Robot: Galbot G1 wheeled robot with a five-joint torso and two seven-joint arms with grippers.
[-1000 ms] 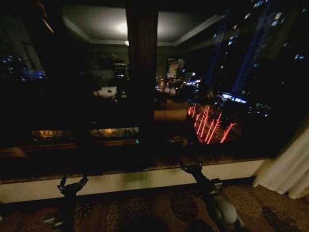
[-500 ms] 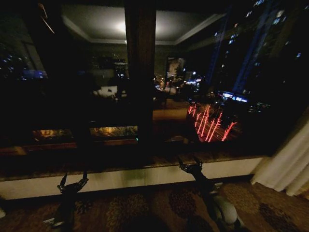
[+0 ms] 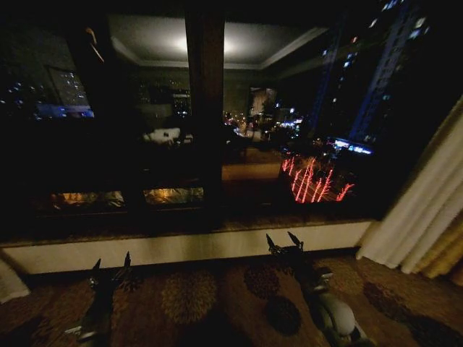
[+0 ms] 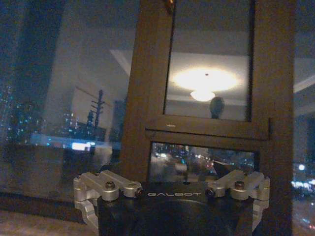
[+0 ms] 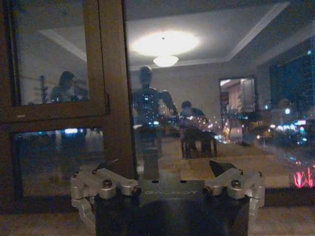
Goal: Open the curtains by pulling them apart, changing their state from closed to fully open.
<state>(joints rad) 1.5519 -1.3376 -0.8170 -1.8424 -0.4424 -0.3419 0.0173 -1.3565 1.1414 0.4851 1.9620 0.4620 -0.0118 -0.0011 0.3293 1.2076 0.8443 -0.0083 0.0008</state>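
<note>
The task looks close to done: the dark window [image 3: 217, 144] stands bare across nearly the whole head view, with night-time city lights and the room's reflected ceiling lamp showing in the glass, and the curtains [image 3: 416, 210] are bunched out at the sides. The sheer cream panel at 3 o'clock hangs in tight vertical pleats down to the carpet [image 3: 217, 296], with a fold of the thicker golden drape [image 3: 447, 249] just beside it toward 4 o'clock; a small pale patch of fabric at 8 o'clock, by the frame's edge, seems to be the foot of the other panel, though too little shows to be sure. What is left, if anything, is to judge whether each side is drawn back fully. The left gripper [image 3: 111, 266] hovers low at 7 o'clock and the right gripper [image 3: 284, 241] at 5 o'clock, both with fingers spread and nothing between them, apart from any cloth. The pale window sill [image 3: 181, 249] runs straight across just ahead of both; the central wooden mullion [image 3: 205, 108] rises at 12 o'clock. Open carpet lies between the arms and out toward the right panel.
</note>
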